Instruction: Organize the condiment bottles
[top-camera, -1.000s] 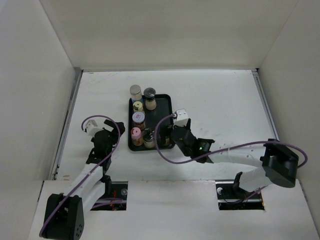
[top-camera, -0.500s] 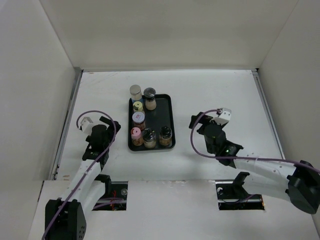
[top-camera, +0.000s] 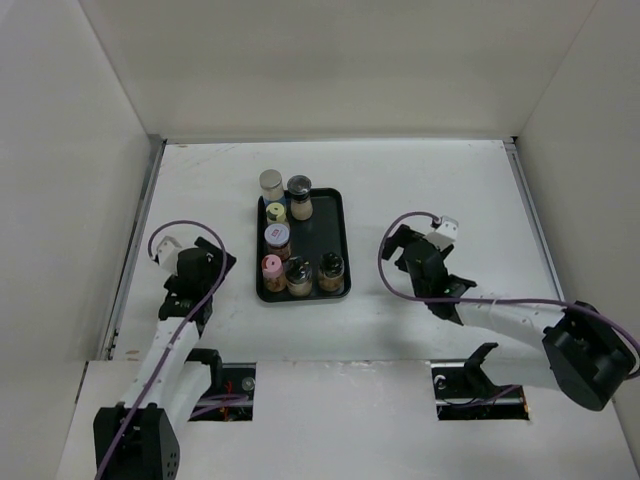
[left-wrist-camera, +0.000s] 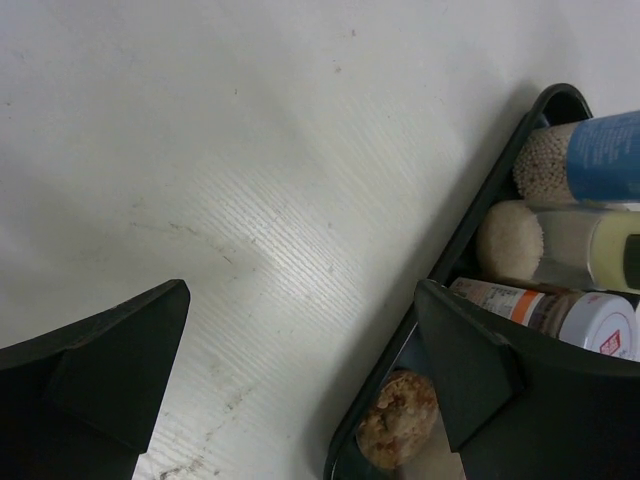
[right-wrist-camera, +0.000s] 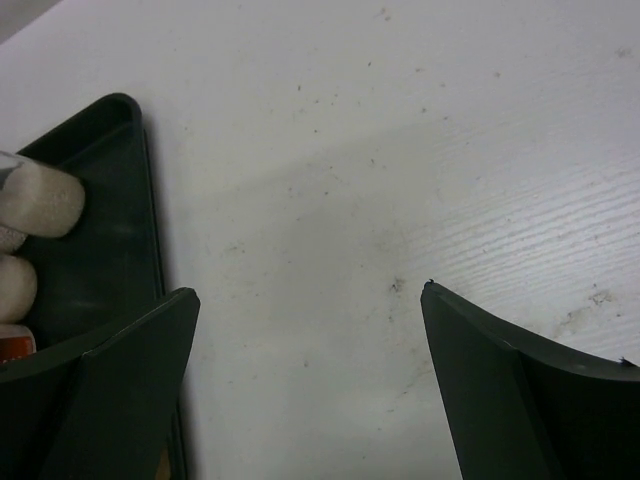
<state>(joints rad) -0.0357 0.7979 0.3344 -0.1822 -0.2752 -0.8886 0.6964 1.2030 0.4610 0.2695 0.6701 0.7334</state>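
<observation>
The left gripper (top-camera: 205, 262) is seen low over the white table (top-camera: 430, 180), just left of the black tray (top-camera: 326, 225). Its arm is stretched forward from the base, and its jaws are spread wide with nothing between them. The condiment bottles (top-camera: 277, 236) are stood upright in the tray, long axes vertical and lids up, ranged along its left side and near edge. The right gripper (top-camera: 405, 250) is found right of the tray, apart from it. It is pointed left and away on a low, extended arm, its jaws likewise parted and nothing held.
</observation>
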